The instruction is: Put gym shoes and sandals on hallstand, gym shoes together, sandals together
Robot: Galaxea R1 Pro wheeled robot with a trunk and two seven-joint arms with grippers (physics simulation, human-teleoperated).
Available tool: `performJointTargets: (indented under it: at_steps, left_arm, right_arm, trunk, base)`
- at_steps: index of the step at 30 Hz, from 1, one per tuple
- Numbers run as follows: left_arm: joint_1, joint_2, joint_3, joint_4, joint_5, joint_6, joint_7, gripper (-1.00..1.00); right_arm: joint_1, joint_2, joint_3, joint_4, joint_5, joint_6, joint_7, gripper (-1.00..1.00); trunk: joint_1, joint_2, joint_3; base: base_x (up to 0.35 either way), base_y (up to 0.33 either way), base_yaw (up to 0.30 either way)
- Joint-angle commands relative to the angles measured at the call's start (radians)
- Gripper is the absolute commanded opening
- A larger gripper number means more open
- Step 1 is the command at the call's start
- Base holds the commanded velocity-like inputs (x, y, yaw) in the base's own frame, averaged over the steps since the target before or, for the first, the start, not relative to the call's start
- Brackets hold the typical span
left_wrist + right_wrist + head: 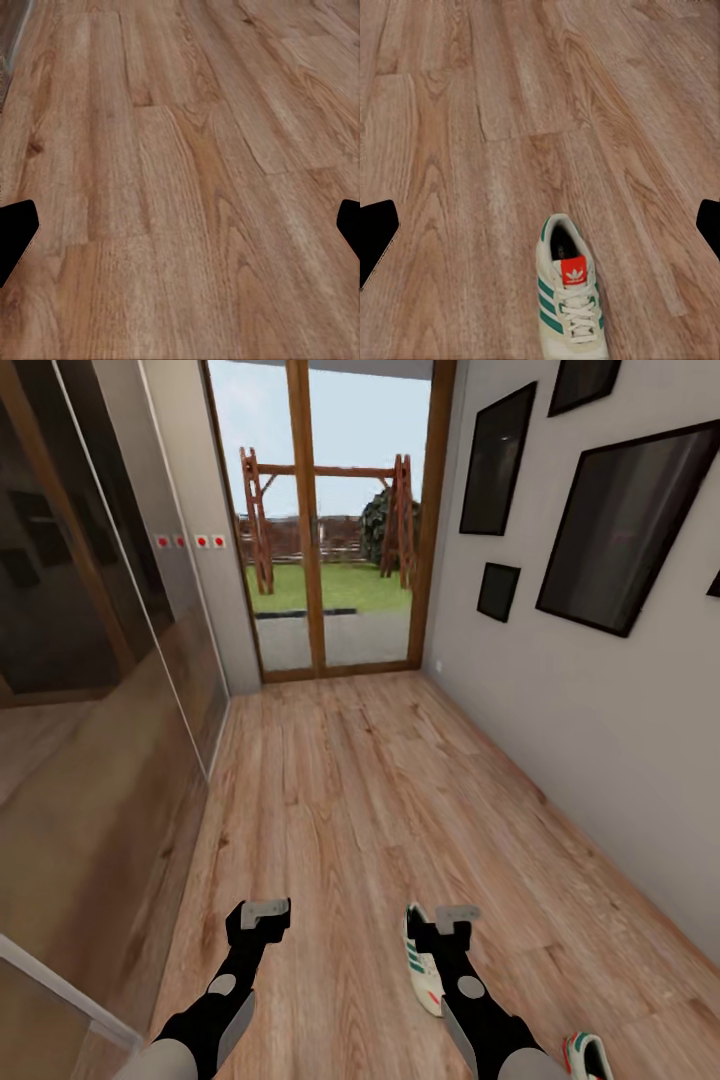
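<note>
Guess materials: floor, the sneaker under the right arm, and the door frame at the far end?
Corridor floor: wood-look planks, brown grain and seams, low sheen; could be laminate.
Gym shoe: white upper, looks like leather or synthetic, green stripes, red-orange tongue, fabric laces.
Door frame: brown wood look, glass panes showing the garden.

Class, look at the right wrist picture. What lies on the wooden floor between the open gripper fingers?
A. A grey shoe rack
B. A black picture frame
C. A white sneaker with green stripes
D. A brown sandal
C. A white sneaker with green side stripes and a red tongue patch lies on the floor, with a dark fingertip of the right gripper at either edge of the picture.
</note>
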Motion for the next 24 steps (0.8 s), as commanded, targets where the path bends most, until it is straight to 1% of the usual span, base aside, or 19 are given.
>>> performJointTargets:
  at_steps: [1, 12, 17, 24]
  left_arm:
    - [-0.001, 0.0, 0.002, 0.001, -0.003, -0.003, 0.003, 1.0]
    - [-0.001, -0.001, 0.002, 0.001, -0.003, -0.003, 0.003, 1.0]
    - [0.0, -0.002, 0.002, 0.001, -0.003, -0.003, 0.003, 1.0]
    - [0.0, -0.002, 0.002, 0.001, -0.003, -0.003, 0.003, 1.0]
  right_arm:
    - [-0.001, 0.001, -0.007, 0.001, 0.011, -0.003, -0.002, 1.0]
    - [-0.001, 0.001, -0.007, 0.001, 0.01, -0.003, -0.002, 1.0]
    - [-0.001, 0.001, -0.007, 0.001, 0.01, -0.003, -0.002, 1.0]
    - [-0.001, 0.001, -0.007, 0.001, 0.01, -0.003, -0.002, 1.0]
  trunk:
    - [0.0, 0.0, -0.001]
    - [0.0, 0.0, -0.001]
    - [0.0, 0.0, -0.001]
    - [0.0, 0.0, -0.001]
  base:
    - [0.11, 0.187, -0.003]
    - [0.118, 0.23, -0.001]
    - [0.063, 0.084, 0.0]
    - [0.007, 0.01, 0.0]
